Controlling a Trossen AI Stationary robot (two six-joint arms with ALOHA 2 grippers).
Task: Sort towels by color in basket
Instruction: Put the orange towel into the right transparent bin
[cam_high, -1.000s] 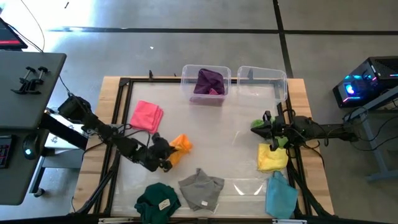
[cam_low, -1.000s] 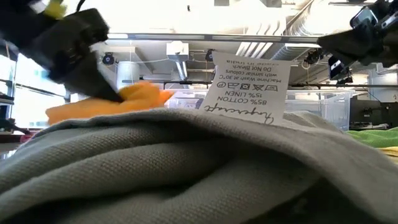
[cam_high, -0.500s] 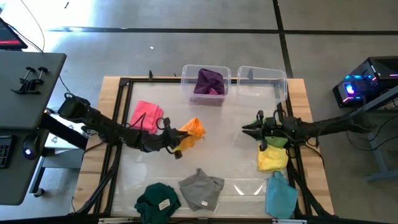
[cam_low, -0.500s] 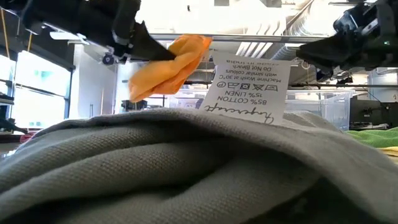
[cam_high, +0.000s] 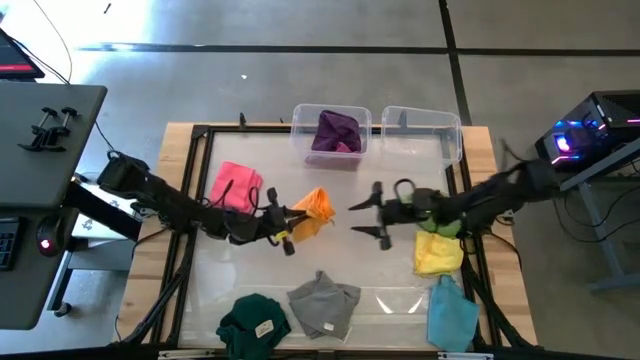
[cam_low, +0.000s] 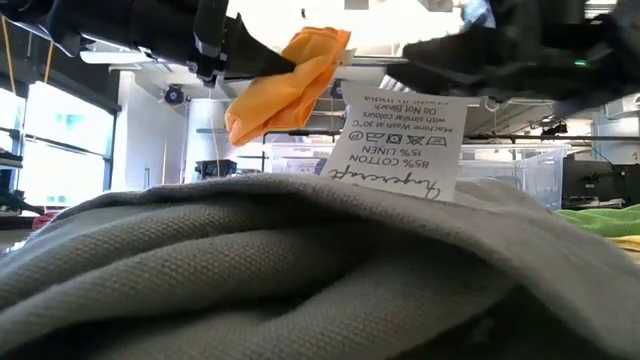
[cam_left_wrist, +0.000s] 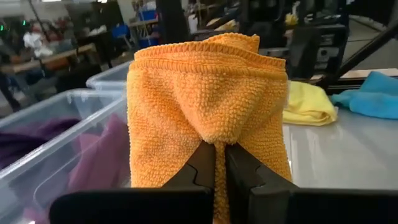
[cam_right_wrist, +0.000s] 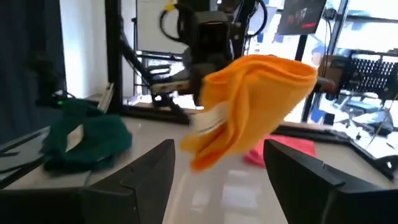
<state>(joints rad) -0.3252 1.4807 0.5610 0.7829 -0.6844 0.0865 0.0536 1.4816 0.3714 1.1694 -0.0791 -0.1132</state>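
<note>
while left fingers (cam_left_wrist: 217, 163) pinch orange towel (cam_left_wrist: 208, 106) aloft, folded, nubby, right fingers (cam_right_wrist: 305, 165) spread, empty

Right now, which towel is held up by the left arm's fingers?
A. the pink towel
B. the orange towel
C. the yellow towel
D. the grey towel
B: the left gripper pinches the orange towel above the table, while the right gripper is open, facing it.

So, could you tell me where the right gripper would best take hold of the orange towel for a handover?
Probably the free folded end of the orange towel, which hangs clear of the left gripper pinching its other end. The open right gripper already faces that end across the gap, so a level approach from its own side should close on the thick fold.
</note>
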